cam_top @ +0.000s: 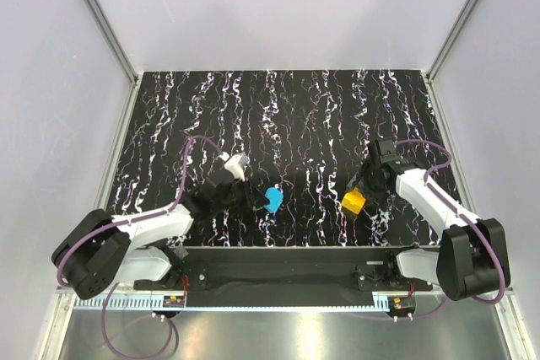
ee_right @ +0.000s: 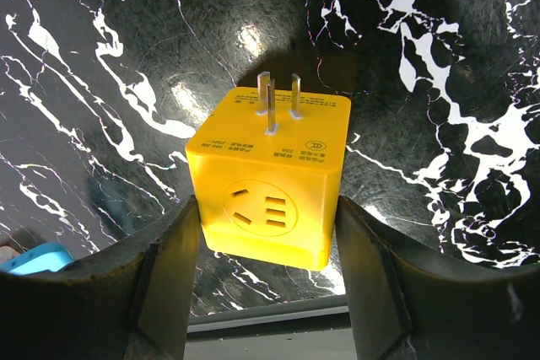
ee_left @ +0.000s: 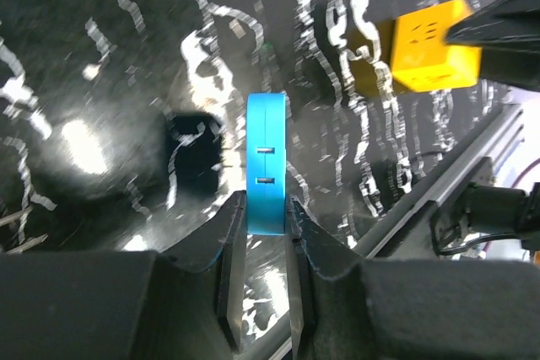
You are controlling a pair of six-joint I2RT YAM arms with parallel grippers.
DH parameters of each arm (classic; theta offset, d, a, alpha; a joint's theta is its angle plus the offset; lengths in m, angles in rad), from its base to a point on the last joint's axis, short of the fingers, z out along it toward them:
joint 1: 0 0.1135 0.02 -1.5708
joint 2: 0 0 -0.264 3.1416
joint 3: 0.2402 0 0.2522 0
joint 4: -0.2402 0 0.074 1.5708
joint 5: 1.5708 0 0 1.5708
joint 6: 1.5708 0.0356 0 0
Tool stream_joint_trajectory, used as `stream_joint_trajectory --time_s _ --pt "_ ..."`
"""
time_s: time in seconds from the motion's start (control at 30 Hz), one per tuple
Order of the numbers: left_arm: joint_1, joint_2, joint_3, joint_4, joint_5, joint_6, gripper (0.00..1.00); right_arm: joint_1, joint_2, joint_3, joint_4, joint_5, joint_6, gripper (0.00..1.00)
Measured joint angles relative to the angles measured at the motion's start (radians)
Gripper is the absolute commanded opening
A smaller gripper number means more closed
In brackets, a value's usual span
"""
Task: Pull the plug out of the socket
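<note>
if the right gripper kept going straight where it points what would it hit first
Probably the black marbled tabletop, led by the far side of the yellow socket cube it holds. The blue plug sits off to the side; depth is unclear.

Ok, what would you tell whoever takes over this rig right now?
Left gripper: shut on the blue plug, pinched at one end, prongs showing.
Right gripper: closed on the sides of the yellow socket cube.
Position: plug and cube sit apart over the near part of the table, with a clear gap between them.
Done: the plug is out of the socket.
Left: nothing of the pull itself; each piece is in a gripper.
</note>
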Motion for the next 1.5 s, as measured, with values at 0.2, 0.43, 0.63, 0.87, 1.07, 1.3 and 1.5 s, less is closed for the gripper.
stream_joint_trajectory --time_s 0.2,0.43,0.63,0.87,1.07,1.3,1.5 --pt "0.016 0.0 -0.029 -0.033 -0.027 -0.039 0.0 0.001 -0.005 -0.004 0.004 0.0 -0.007 0.0" --pt "0.028 -0.037 -0.029 -0.087 -0.088 -0.067 0.13 0.002 -0.008 -0.006 0.006 0.0 -0.01 0.0" --pt "0.035 -0.048 -0.029 -0.129 -0.122 -0.068 0.45 0.002 -0.009 -0.006 0.007 0.0 -0.016 0.0" --pt "0.037 -0.082 -0.029 -0.211 -0.155 -0.048 0.66 0.002 -0.015 -0.012 0.012 0.0 -0.018 0.0" --pt "0.037 -0.218 -0.024 -0.291 -0.18 -0.019 0.7 0.002 -0.022 -0.015 0.014 0.0 -0.024 0.0" --pt "0.037 -0.401 -0.011 -0.367 -0.18 0.003 0.71 0.047 0.011 0.029 -0.014 0.063 -0.069 0.0" --pt "0.037 -0.531 -0.011 -0.46 -0.18 0.005 0.71 0.12 0.15 0.167 -0.027 0.13 -0.16 0.0"
